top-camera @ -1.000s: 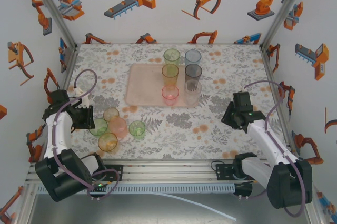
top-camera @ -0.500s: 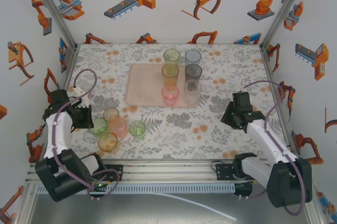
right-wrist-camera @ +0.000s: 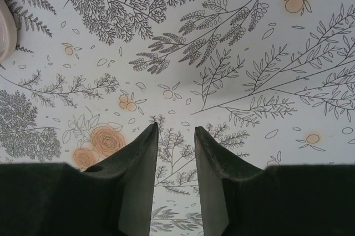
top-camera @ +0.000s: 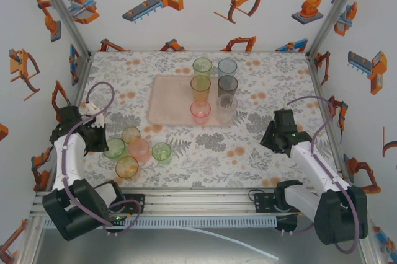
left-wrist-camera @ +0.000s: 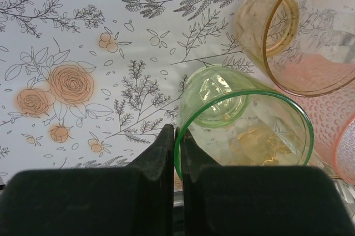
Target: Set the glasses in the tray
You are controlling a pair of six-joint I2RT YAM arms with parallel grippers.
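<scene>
The pale pink tray [top-camera: 169,100] lies mid-table, and several glasses stand in two rows on its right part: green [top-camera: 202,66], pale blue [top-camera: 227,66], amber [top-camera: 200,85], grey [top-camera: 227,84], pink [top-camera: 200,112] and clear [top-camera: 226,108]. Several more stand loose at the near left. My left gripper [left-wrist-camera: 177,133] [top-camera: 102,142] is shut on the rim of a green glass [left-wrist-camera: 244,131] [top-camera: 114,148], one finger inside and one outside the wall. Over bare tabletop at the right, my right gripper [right-wrist-camera: 176,128] [top-camera: 273,134] is open and holds nothing.
Close around the held glass stand an amber glass [left-wrist-camera: 310,31] [top-camera: 131,134], a pink one [left-wrist-camera: 335,131] [top-camera: 139,150], an orange one [top-camera: 126,167] and a second green one [top-camera: 161,152]. The tray's left half is bare. Frame posts and walls border the floral table [top-camera: 260,152].
My left gripper's fingers have closed onto the wall of the green glass, which has shifted slightly left. The right arm has not moved.
</scene>
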